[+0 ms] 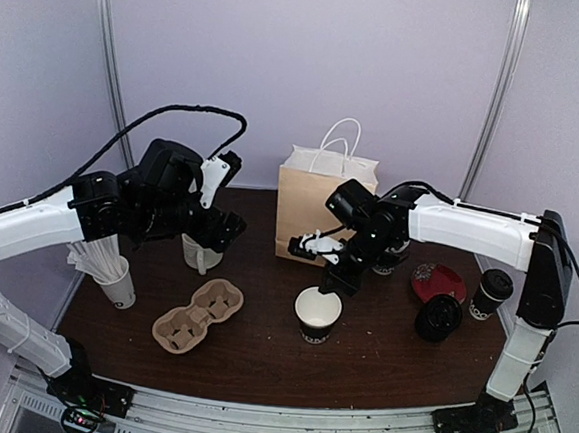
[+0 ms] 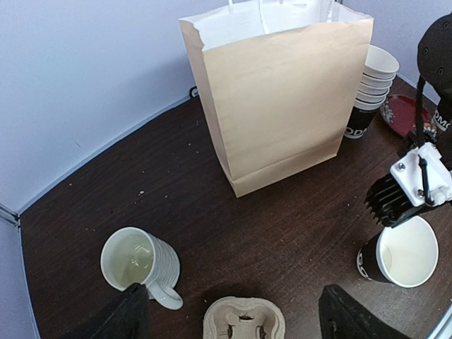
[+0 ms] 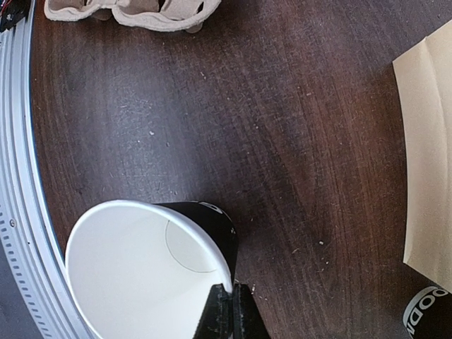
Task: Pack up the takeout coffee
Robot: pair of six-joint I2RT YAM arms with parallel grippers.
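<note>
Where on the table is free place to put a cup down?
Free room lies between the carrier and the open cup, between that cup and the black lid, and left of the bag behind the mug. It is crowded around the red plate.

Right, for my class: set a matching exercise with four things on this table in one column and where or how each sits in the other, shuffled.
Things:
1. paper bag
2. white mug
3. cardboard cup carrier
4. open black cup

Places:
A. rim pinched by the shut right gripper
B. upright at the back of the table
C. empty, to the left of the open cup
D. beside the open left gripper

Pairs: 1-B, 2-D, 3-C, 4-A
</note>
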